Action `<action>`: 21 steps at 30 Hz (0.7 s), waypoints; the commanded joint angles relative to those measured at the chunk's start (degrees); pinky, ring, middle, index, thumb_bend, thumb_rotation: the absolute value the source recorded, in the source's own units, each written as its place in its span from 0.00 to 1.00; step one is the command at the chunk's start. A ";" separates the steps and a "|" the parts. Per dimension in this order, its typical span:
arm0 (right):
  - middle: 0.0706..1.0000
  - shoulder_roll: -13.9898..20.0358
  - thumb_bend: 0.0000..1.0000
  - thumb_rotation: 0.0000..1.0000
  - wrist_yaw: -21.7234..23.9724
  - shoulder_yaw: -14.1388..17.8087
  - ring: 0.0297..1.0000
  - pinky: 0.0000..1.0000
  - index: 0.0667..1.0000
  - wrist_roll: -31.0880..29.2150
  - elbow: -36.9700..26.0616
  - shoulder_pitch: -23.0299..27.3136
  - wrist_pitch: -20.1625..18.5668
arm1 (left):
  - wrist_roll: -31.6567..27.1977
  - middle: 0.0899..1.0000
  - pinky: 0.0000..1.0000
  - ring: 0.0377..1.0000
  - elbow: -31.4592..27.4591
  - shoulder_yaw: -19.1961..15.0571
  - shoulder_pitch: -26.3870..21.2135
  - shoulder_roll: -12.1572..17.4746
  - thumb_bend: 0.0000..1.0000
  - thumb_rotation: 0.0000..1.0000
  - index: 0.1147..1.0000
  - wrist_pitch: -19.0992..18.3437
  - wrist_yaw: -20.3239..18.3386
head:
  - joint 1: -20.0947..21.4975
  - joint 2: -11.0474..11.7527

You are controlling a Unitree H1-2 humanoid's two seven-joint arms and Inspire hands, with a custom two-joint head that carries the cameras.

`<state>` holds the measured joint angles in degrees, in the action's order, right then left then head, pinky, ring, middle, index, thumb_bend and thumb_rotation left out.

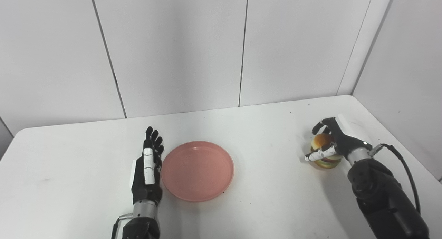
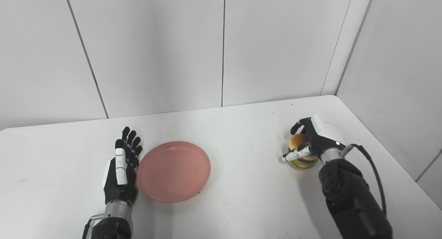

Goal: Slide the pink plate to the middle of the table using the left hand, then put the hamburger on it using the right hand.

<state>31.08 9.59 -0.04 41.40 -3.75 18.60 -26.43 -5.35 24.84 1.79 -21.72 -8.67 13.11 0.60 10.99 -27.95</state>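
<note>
The pink plate [image 1: 197, 170] lies flat on the white table [image 1: 262, 128], a little left of the middle, with nothing on it. My left hand [image 1: 148, 170] stands open on its edge just left of the plate's rim, fingers straight and pointing away, touching or nearly touching the rim. At the right side of the table the hamburger [image 1: 324, 152] sits on the surface, tan bun on top with green and red layers below. My right hand [image 1: 333, 142] is wrapped around it, fingers curled over the far side and thumb across the front.
White wall panels stand behind the table and along its right edge. The right arm's black cable [image 1: 405, 166] loops beside the forearm near the table's right edge. Bare tabletop lies between the plate and the hamburger.
</note>
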 commanded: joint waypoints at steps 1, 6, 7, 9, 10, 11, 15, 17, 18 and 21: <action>0.43 0.35 0.53 0.00 -2.66 0.97 0.29 0.24 0.45 0.36 -2.85 2.00 0.72 | 0.15 1.00 1.00 0.99 2.88 -0.35 3.61 0.78 0.68 1.00 1.00 0.27 -0.62 | -0.56 -0.10; 0.38 -0.80 0.52 0.00 -3.54 0.05 0.29 0.24 0.50 -2.31 -4.37 2.35 4.77 | 0.92 1.00 1.00 0.99 3.32 0.08 3.60 0.61 0.70 1.00 1.00 0.06 -0.20 | -3.45 -0.05; 0.38 -1.04 0.52 0.00 -3.72 -0.37 0.29 0.24 0.50 -3.05 -4.30 2.66 6.13 | 1.08 1.00 1.00 0.99 3.49 0.14 3.53 0.43 0.70 1.00 1.00 0.07 0.02 | -4.24 0.08; 0.38 -1.56 0.52 0.00 -3.74 -1.30 0.28 0.23 0.50 -3.87 -4.26 3.47 8.01 | 1.48 1.00 1.00 0.99 3.70 0.31 3.44 0.00 0.71 1.00 1.00 0.34 0.40 | -5.80 0.31; 0.37 -1.94 0.52 0.00 -3.59 -1.91 0.28 0.23 0.50 -4.15 -4.36 4.01 8.87 | 1.63 1.00 1.00 0.99 3.79 0.41 3.44 -0.22 0.71 1.00 1.00 0.66 0.45 | -6.19 0.32; 0.38 -2.23 0.52 0.00 -3.38 -2.50 0.29 0.24 0.50 -4.64 -4.31 4.56 9.78 | 1.65 1.00 1.00 0.99 3.87 0.46 3.45 -0.45 0.70 1.00 1.00 0.83 0.50 | -6.79 0.39; 0.40 -2.39 0.52 0.00 -0.90 -5.06 0.37 0.31 0.49 -6.12 -4.56 6.58 11.70 | 2.23 1.00 1.00 0.99 4.09 0.51 3.46 -1.34 0.69 1.00 1.00 1.08 1.30 | -9.31 0.52; 0.39 -2.93 0.52 0.00 1.90 -6.82 0.37 0.31 0.48 -7.65 -5.15 8.32 11.85 | 2.93 1.00 1.00 0.99 4.35 0.60 3.39 -1.81 0.70 1.00 1.00 1.42 1.79 | -11.12 0.58; 0.39 -3.16 0.52 0.00 3.22 -7.49 0.36 0.30 0.48 -8.55 -5.45 9.05 11.76 | 3.22 1.00 1.00 0.99 4.38 0.67 3.38 -1.99 0.70 1.00 1.00 1.52 2.02 | -11.29 0.55; 0.38 -4.24 0.52 0.00 5.40 -9.67 0.30 0.24 0.48 -9.49 -6.50 11.08 11.91 | 4.03 1.00 1.00 0.99 4.49 0.85 3.33 -2.53 0.70 1.00 1.00 1.84 2.93 | -13.29 0.52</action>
<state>27.00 14.88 -9.70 32.32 -7.90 26.83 -16.70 -1.95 25.53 2.34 -22.02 -10.09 13.28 2.94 -1.05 -27.51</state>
